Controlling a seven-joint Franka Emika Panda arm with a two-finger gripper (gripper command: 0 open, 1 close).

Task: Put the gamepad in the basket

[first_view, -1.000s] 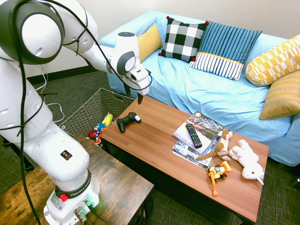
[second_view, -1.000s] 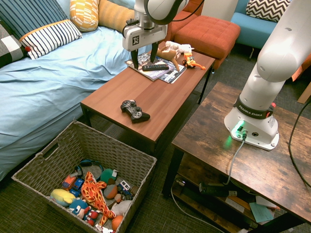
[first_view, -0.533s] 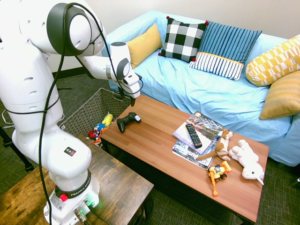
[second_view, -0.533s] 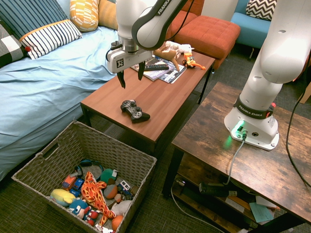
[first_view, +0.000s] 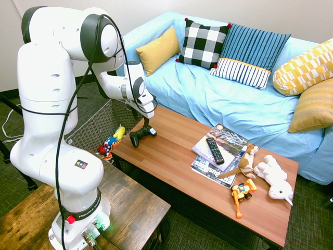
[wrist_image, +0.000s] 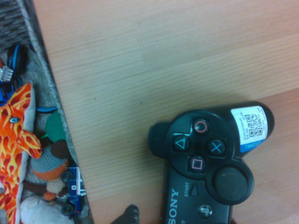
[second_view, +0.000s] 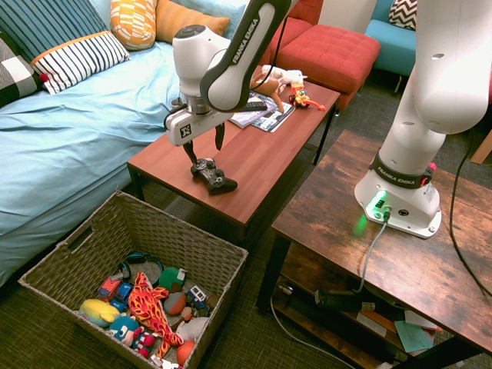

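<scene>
Black plastic gamepad [second_view: 213, 175], two curved handles, flat on smooth wooden coffee table [second_view: 254, 157]. Gripper [second_view: 204, 150] spread wide just above, empty. Woven basket [second_view: 115, 231] on floor nearby.

White arm: rises at frame left in first exterior view, elbow folded, forearm reaching toward centre. Wrist: angled downward. Pincer [second_view: 204, 151]: fingers parted, tips pointing down, low over the surface; seen upper left of centre in second exterior view.
</scene>
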